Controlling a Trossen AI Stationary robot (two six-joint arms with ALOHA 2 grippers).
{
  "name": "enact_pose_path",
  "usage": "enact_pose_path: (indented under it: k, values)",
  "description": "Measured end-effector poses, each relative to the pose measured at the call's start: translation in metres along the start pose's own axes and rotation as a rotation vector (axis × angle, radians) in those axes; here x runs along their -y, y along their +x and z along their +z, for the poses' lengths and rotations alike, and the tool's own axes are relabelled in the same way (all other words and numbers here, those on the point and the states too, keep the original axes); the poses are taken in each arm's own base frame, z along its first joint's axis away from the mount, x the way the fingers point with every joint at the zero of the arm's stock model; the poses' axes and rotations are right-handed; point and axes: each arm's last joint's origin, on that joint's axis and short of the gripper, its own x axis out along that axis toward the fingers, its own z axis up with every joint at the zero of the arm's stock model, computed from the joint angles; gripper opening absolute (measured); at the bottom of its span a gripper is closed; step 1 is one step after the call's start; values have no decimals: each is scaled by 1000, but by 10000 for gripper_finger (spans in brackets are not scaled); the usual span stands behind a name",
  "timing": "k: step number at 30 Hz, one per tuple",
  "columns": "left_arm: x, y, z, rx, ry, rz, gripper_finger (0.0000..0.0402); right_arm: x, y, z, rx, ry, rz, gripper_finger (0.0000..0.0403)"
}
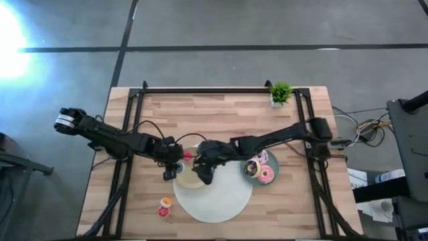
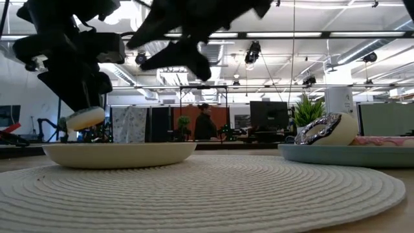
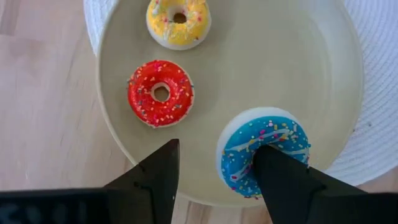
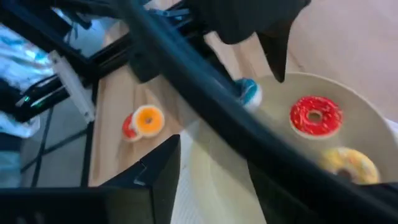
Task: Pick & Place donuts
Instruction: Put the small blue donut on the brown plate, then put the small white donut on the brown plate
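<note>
My left gripper [image 3: 217, 149] is open above the beige plate [image 3: 298, 62], with the mini blue donut [image 3: 264, 146] on one of its fingers. In the low view this donut [image 2: 84, 118] hangs tilted above the plate's rim [image 2: 116, 154]. A mini red donut [image 3: 160, 93] and a yellow one [image 3: 178, 22] lie flat on the plate. An orange donut [image 4: 150, 119] lies on the bare wood, overlapping another red one. My right gripper [image 4: 214, 155] is open over the same plate [image 1: 189, 181] and holds nothing. The pink [image 1: 266, 176], chocolate [image 1: 251, 168] and lilac-white [image 1: 262, 158] donuts rest on the teal plate [image 1: 275, 165]. My left gripper touches the blue donut with one finger [image 3: 280, 180] only, whose tip sits at the ring's hole [image 3: 267, 149]. The other finger stands well apart from it. The fingers point down from above. The donut is tilted and clear of the plate.
The beige plate sits on the left part of the big white round mat [image 1: 221, 201]; the teal plate [image 2: 343, 155] is at the mat's right. A small potted plant [image 1: 279, 94] stands at the far edge. Both arms meet over the beige plate, close together. A person stands in the room behind.
</note>
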Motion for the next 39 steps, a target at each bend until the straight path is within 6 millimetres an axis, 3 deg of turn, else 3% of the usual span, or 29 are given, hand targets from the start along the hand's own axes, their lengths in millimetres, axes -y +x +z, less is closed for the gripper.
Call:
enact_pose_path:
  k: [4, 11, 24, 32, 39]
  values:
    - [0, -2, 0, 10, -13, -5, 176, 3, 23, -7, 42, -27, 32, 145]
    - [0, -8, 2, 43, -26, -29, 176, 8, 43, -11, 114, -86, 60, 113]
    - [1, -9, 1, 35, -30, -63, 176, 22, 83, -18, 134, -33, 43, 100]
    - [2, -8, -3, -6, -36, -65, 176, 25, 80, -20, 69, -22, 0, 100]
    - [25, -26, -18, -8, 30, -177, 176, 15, 41, -11, -83, -161, -90, 100]
